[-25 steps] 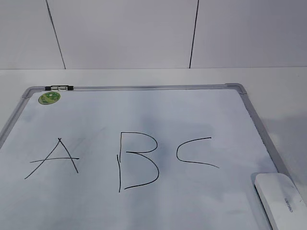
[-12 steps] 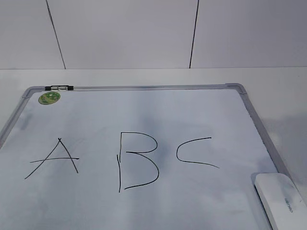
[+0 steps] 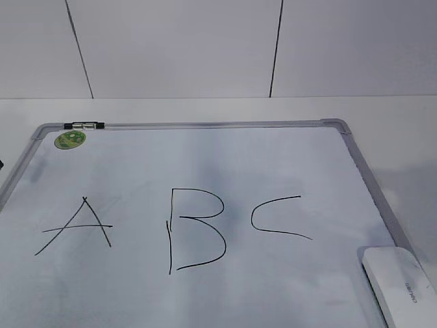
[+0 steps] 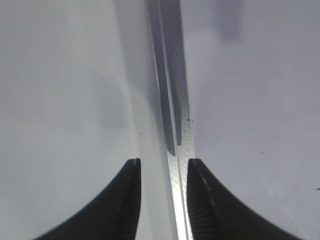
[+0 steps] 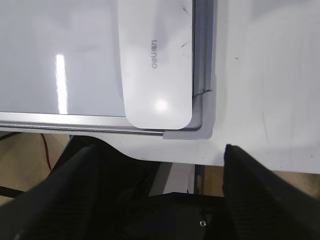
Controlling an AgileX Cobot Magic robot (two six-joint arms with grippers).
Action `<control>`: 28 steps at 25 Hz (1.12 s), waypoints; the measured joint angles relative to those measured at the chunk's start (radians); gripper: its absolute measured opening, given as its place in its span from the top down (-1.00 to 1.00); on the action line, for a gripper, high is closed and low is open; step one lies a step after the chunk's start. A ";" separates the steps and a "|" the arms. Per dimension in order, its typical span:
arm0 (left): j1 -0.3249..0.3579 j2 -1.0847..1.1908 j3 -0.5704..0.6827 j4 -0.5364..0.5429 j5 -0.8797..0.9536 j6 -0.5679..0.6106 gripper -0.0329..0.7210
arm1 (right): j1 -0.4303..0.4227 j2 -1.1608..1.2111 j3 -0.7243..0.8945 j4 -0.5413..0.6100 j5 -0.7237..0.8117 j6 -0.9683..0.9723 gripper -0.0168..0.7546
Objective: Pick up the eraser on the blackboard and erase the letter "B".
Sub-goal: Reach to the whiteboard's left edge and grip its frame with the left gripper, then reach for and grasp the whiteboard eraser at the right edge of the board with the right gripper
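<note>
- The blackboard [image 3: 205,164], a white dry-erase board in a silver-grey frame with rounded corners, lies flat on a white table [image 3: 205,109].
- Behind the table stands a pale wall of panels [image 3: 177,48], split by two thin dark seams.
- A round green sticker [image 3: 70,140] sits in the board's far left corner, just below a small black-and-silver clip [image 3: 85,126] on the frame.
- Three thin black letters run across the board: the "A" [image 3: 76,227] to the left, the letter "B" [image 3: 194,229] in the middle, the "C" [image 3: 276,219] to the right; all three strokes are whole.
- The eraser [image 3: 399,287], a glossy white rounded block with small grey lettering, lies on the board's near right corner, right of the "C" and well apart from the "B".
- In the right wrist view the eraser [image 5: 156,60] lies along the inside of the frame, its rounded end reaching the corner, and the table's edge shows below.
- The right gripper [image 5: 160,165] hangs above that corner with its dark fingers spread wide and nothing between them.
- The left gripper [image 4: 162,172] hovers over the board's frame rail [image 4: 172,100], its two ribbed fingertips parted on either side of the rail, holding nothing; whether they touch the surface cannot be told.
</note>
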 joint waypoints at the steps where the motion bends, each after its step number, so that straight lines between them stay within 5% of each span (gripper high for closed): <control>1: 0.000 0.000 0.000 -0.002 -0.003 0.002 0.28 | 0.000 0.000 0.000 0.000 0.000 0.000 -0.56; 28: 0.000 0.072 -0.006 -0.039 -0.007 0.012 0.28 | 0.000 0.000 0.000 -0.001 0.000 0.000 -0.56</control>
